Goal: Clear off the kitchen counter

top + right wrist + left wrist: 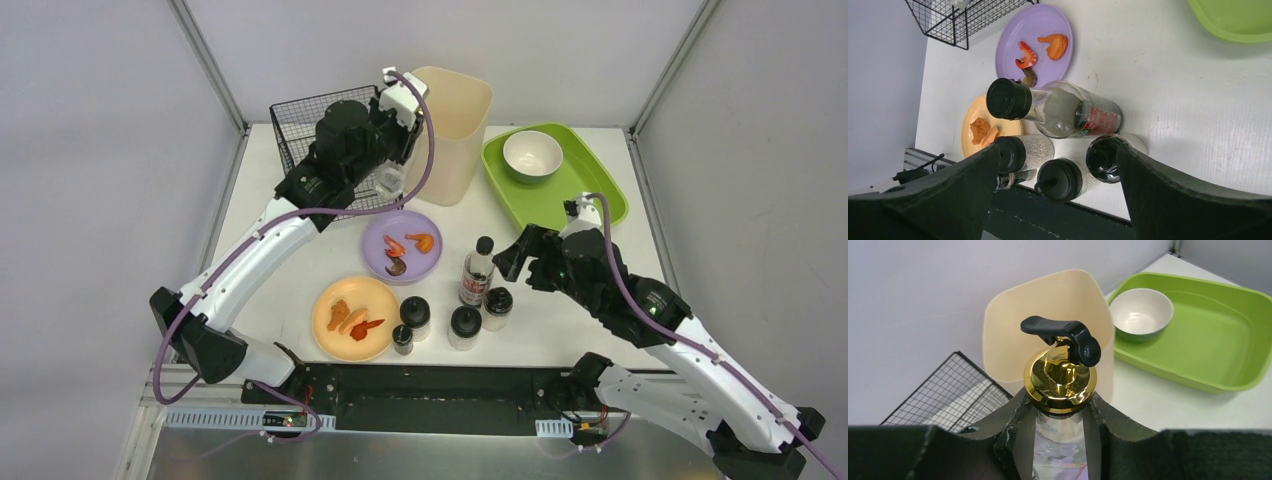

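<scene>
The left gripper (1060,437) pinches a gold-capped glass bottle (1060,377) by its neck, upright so nothing spills, held up beside the wire basket (300,120), probably its destination (the cream bin (455,110) stands just behind). The right gripper (1058,152) hangs spread wide over 5 dark-capped bottles (1073,112) clustered on the kitchen counter (550,340) near 2 plates of food (365,290), apparently lining up a pick.

white counter (560,335), green tray (590,185), white bowl (532,155), purple plate (375,245), orange plate (376,296), cream bin (455,130), black basket (300,125), gold-capped bottle (1060,380).
</scene>
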